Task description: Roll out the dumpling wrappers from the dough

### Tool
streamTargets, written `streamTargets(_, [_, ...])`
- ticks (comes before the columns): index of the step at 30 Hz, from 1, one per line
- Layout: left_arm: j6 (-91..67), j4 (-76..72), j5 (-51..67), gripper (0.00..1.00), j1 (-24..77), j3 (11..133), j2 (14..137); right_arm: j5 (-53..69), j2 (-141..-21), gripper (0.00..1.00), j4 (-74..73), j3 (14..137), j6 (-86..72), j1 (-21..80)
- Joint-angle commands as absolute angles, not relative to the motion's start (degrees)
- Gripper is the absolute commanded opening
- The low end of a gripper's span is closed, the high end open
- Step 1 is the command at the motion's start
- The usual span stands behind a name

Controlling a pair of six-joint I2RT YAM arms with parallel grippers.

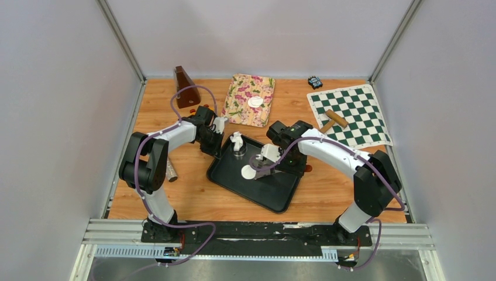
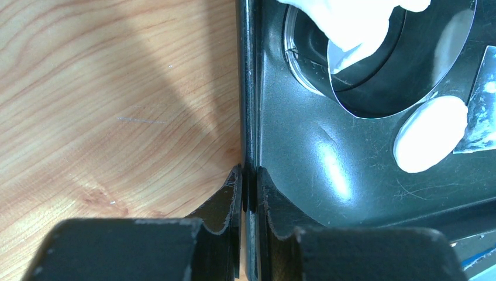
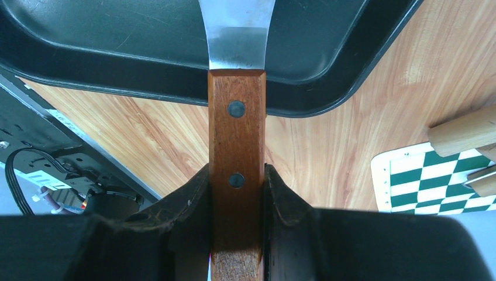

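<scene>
A black tray (image 1: 275, 196) is seen from above, set at an angle on a wooden table (image 1: 175, 199) between two robot arms. The step in hand is judged to be the lifting of a cut dumpling wrapper (image 1: 248, 171) off the tray.

The left gripper (image 2: 248, 175) is pressed together on the tray's raised left rim, one finger outside and one inside, so the tray is held steady. The right gripper (image 3: 236, 175) is clamped on the wooden handle of a spatula (image 3: 236, 117), whose metal blade is reached forward over the tray floor.

The wrapper, a small flat white disc, lies on the tray floor near its middle, well apart from both sets of fingers. The blade tip is met at the wrapper's right edge. Whether the blade is under the dough cannot be told. Just behind the wrapper a metal ring cutter (image 2: 298, 64) stands, with a dough lump (image 1: 236, 140) draped on it.

A second wrapper (image 1: 255, 101) lies on a floral cloth (image 1: 240, 108) beyond the tray, so that cloth is judged to be the destination. For the next move, the blade would need to be kept low and flat and slid fully beneath the soft disc, so that it is not folded or torn, while the tray is kept from sliding.
</scene>
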State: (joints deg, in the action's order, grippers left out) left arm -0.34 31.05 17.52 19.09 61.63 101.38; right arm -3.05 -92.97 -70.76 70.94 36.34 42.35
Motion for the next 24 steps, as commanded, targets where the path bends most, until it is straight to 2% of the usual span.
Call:
streamTargets(1, [0.8,31.5,13.7,0.00,19.6,61.3,102.8,-3.6,-92.8,0.00,-70.5,71.7,35.7,44.0])
streamTargets(11, [0.6,31.5,13.2,0.00,19.6,61.4,103.2,-2.4,-89.8,0.00,-72.7,68.4,36.5,43.6])
streamTargets(24, [0.5,31.5,13.0,0.00,19.6,61.3,102.6,-3.4,-93.9,0.00,-70.2,70.1,34.3,43.4])
